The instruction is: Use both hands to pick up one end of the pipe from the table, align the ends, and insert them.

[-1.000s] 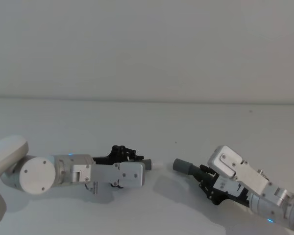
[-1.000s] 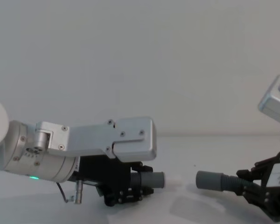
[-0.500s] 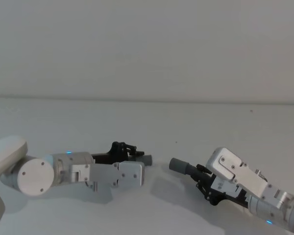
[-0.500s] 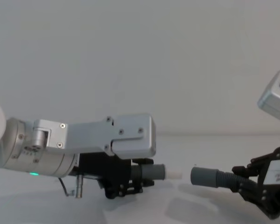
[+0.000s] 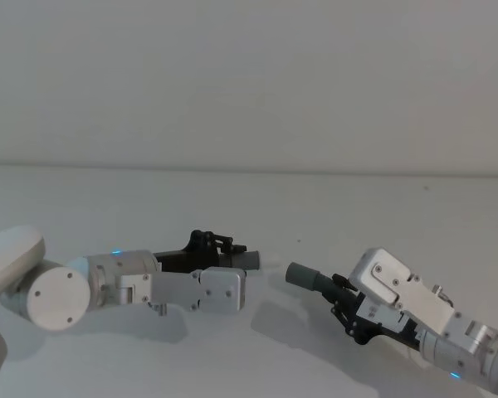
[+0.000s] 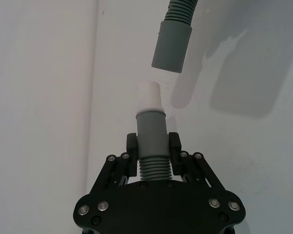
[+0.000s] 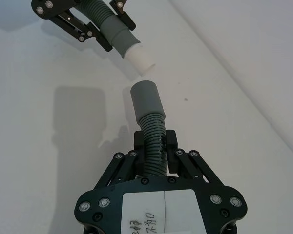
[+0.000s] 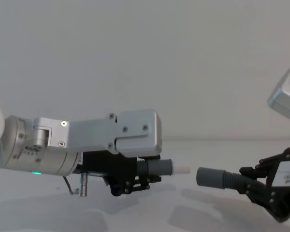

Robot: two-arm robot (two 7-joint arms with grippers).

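Two dark grey ribbed pipe pieces hang just above the white table [image 5: 332, 211], end to end. My left gripper [image 6: 152, 144] is shut on the ribbed part of the left piece [image 8: 157, 167], whose narrow pale end [image 6: 148, 95] points at the other piece. My right gripper [image 7: 156, 141] is shut on the ribs of the right piece [image 7: 151, 129], and its wider grey cuff [image 7: 145, 100] faces the pale end. A small gap separates the two ends [image 8: 191, 172]. In the left wrist view the wide cuff [image 6: 172, 45] sits slightly to one side and tilted.
The table stretches back to a plain pale wall [image 5: 249, 83]. Both silver arms lie low over the near part of the table, the left arm [image 5: 108, 286] and the right arm [image 5: 432, 311], with their shadows beneath them.
Both grippers have risen a little. The right piece's cuff has moved left toward the left piece, whose pale end now shows, and the gap between the ends has narrowed.
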